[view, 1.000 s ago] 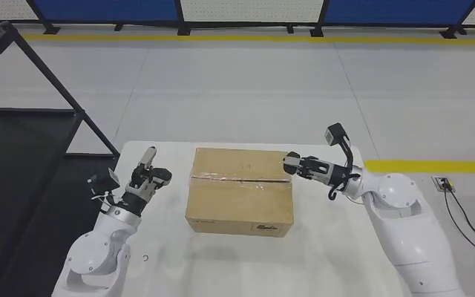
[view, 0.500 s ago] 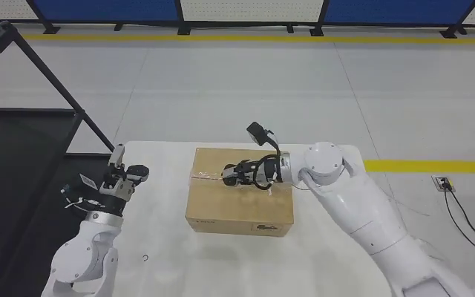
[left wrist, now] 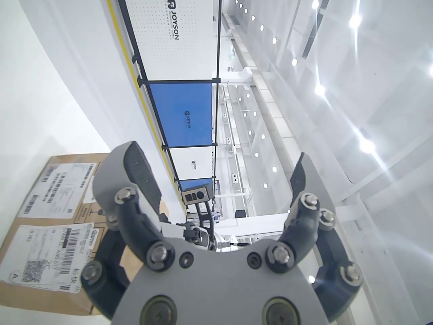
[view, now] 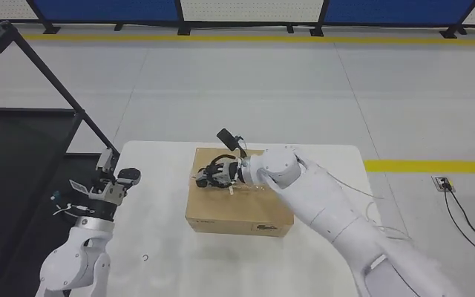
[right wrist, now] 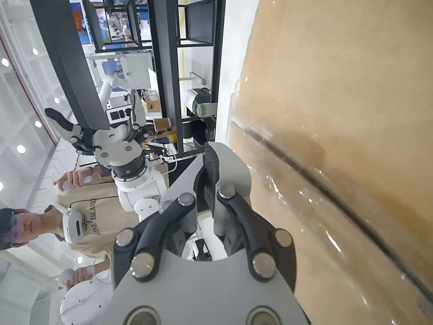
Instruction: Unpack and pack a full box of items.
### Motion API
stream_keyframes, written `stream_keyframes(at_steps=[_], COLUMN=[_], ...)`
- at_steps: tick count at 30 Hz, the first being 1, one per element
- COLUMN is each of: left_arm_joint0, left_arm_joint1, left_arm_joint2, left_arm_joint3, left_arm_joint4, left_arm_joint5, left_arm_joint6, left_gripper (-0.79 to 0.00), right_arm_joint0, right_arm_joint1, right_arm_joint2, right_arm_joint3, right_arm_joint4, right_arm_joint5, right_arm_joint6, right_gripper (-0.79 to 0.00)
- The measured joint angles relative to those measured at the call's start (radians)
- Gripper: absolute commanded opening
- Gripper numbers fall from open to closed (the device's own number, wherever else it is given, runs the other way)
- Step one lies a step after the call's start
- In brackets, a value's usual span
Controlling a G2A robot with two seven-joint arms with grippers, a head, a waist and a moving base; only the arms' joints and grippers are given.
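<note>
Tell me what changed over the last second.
The right gripper swept across the box along its taped top seam, from the right end to near the left end. The left gripper drew back from the box toward the left edge of the table. The box stayed closed, in place.

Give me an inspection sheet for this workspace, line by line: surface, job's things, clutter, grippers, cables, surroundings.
Surface: white table, carrying one box.
Job's things: cardboard box at mid-table, flaps shut, clear tape over the taped seam.
Clutter: one small ring-like thing on the table's near part, too small to tell.
Grippers: right gripper shut, low over the box top at one end of the seam, contact unclear; left gripper open, holding nothing, raised at the table's edge.
Cables: floor cable running from a socket, off the table.
Surroundings: black frame, blue panels, yellow floor line.
</note>
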Motion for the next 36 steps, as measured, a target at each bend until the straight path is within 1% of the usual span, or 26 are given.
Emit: stream_keyframes(at_steps=[8, 14, 17, 25, 36], left_arm_joint0=[-0.001, -0.002, -0.005, -0.019, -0.037], left_arm_joint1=[0.001, 0.001, 0.001, 0.001, 0.001], left_arm_joint2=[0.001, 0.003, 0.007, 0.020, 0.037], left_arm_joint3=[-0.001, -0.011, -0.014, -0.014, -0.007], left_arm_joint4=[-0.001, -0.005, -0.004, 0.006, 0.019], left_arm_joint5=[0.001, -0.002, -0.001, 0.005, 0.010], left_arm_joint6=[-0.003, 0.000, 0.002, 0.005, 0.006], left_gripper=[0.000, 0.000, 0.000, 0.000, 0.000], right_arm_joint0=[0.041, 0.058, 0.063, 0.073, 0.071], right_arm_joint1=[-0.088, -0.133, -0.148, -0.160, -0.147], right_arm_joint2=[-0.034, -0.055, -0.055, -0.033, 0.006], right_arm_joint3=[0.148, 0.220, 0.252, 0.318, 0.337], right_arm_joint4=[0.007, -0.039, -0.051, -0.071, -0.099], right_arm_joint5=[-0.017, -0.031, -0.043, -0.070, -0.071], right_arm_joint6=[-0.021, -0.049, -0.046, -0.031, 0.023], right_gripper=[-0.785, -0.785, -0.785, -0.785, -0.785])
